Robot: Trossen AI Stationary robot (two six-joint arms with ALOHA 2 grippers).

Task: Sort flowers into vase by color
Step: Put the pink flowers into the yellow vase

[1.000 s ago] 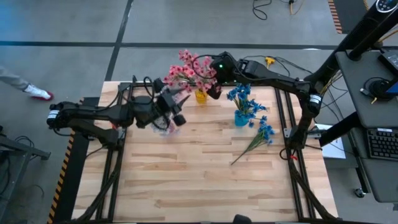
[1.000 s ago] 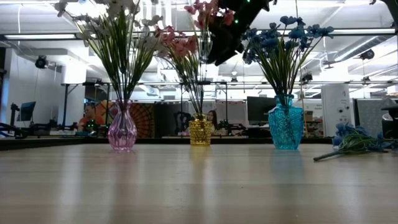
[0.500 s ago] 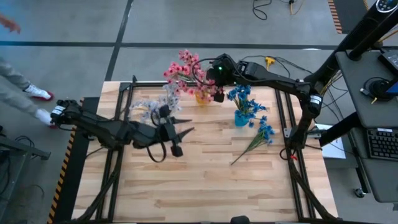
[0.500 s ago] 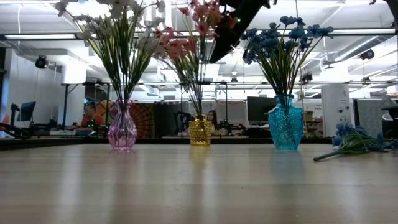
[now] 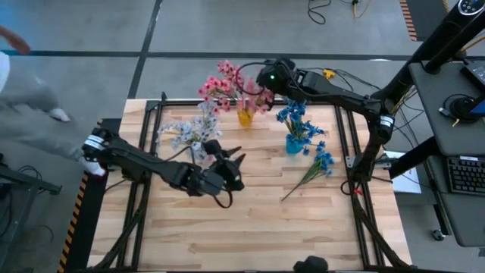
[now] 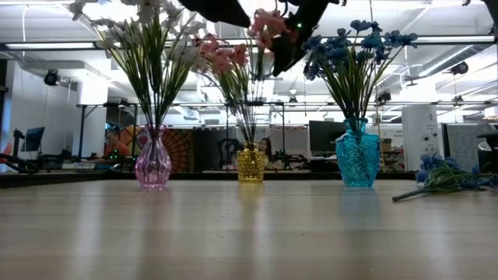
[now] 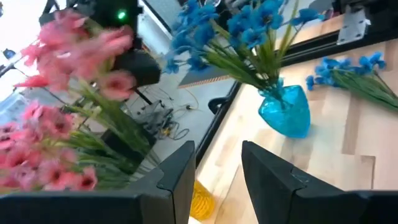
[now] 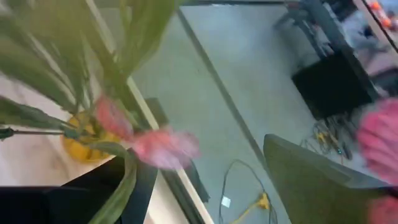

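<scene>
Left gripper (image 5: pixel 233 168), fingers spread and empty, hovers mid-table. The loose blue-blossomed sprig on its thin green stem (image 5: pixel 314 168) lies flat toward the right arm's side, stem end slanting at this nearer claw. Farther back, the right gripper (image 5: pixel 263 89) is spread wide too, up among the pink blossoms (image 5: pixel 223 83).

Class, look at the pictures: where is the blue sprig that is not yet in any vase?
In the high view the loose blue sprig lies flat on the table's right side, just in front of the blue vase; the low view shows it at far right.

Bright overhead light, blurry wrist views
</scene>
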